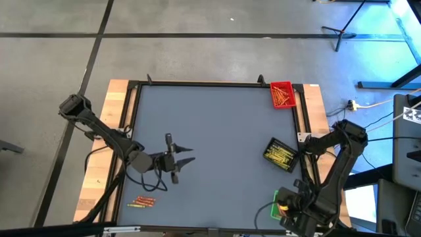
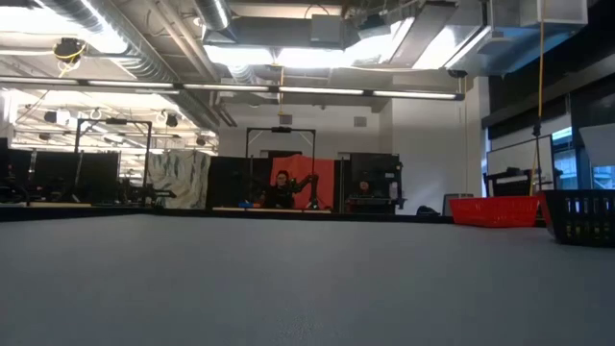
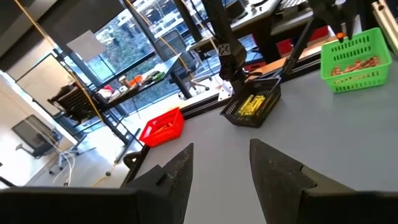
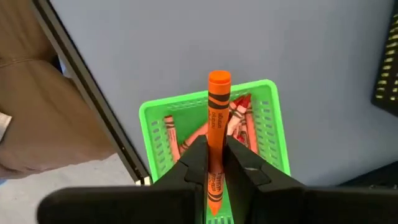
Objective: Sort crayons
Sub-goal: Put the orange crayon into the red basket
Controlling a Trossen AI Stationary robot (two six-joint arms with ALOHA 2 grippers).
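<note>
Over the green tray [image 4: 214,118], right gripper [image 4: 214,163] jaws clamped on an orange crayon [image 4: 216,124]; lift step, carry to the red basket next. Left gripper [image 1: 179,160] jaws apart, empty.

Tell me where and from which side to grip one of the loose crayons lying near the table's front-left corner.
Grip a thin orange crayon of the small loose group at mid-length, coming straight down from above. They lie flat and close together, so close the fingers across the narrow width. The open left gripper is nearest.
</note>
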